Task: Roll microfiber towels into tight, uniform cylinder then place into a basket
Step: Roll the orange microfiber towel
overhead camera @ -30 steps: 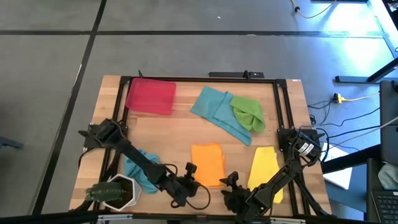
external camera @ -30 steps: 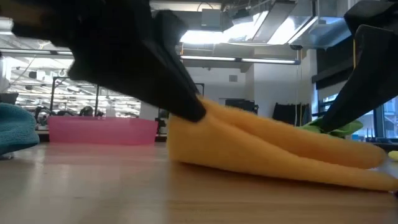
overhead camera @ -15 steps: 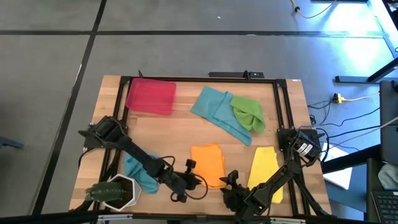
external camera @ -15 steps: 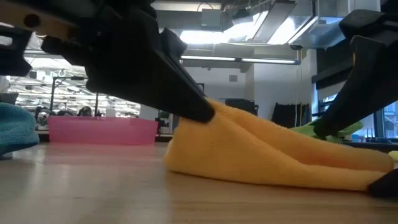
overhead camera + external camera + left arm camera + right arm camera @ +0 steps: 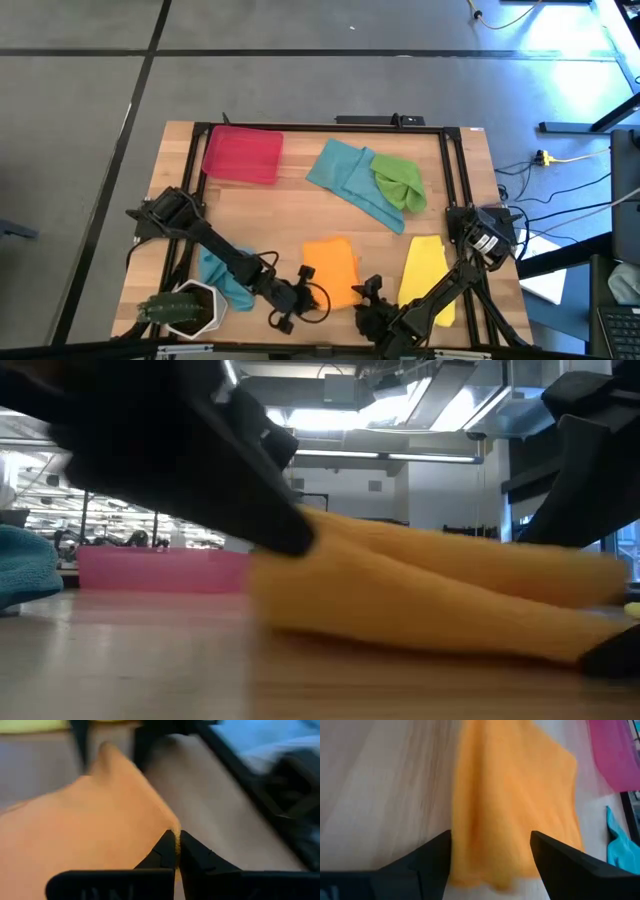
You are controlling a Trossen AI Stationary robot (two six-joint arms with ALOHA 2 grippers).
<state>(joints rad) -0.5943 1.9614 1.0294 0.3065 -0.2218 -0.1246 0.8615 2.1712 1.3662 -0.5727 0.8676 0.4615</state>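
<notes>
Grey floor (image 5: 90,150) with dark seams; ceiling lights (image 5: 330,420).

1. High view – overhead, straight down on the whole table (image 5: 300,215).
2. Low view – tabletop height, level, close against the orange towel (image 5: 430,600).
3. Wrist views – each looks past its own fingers; both share that towel (image 5: 85,820) (image 5: 515,800).

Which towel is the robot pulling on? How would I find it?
Look at the table's near edge, between the two arms. The orange towel lies there, pinched at its corner by the left tool. The yellow towel beside it lies untouched.
</notes>
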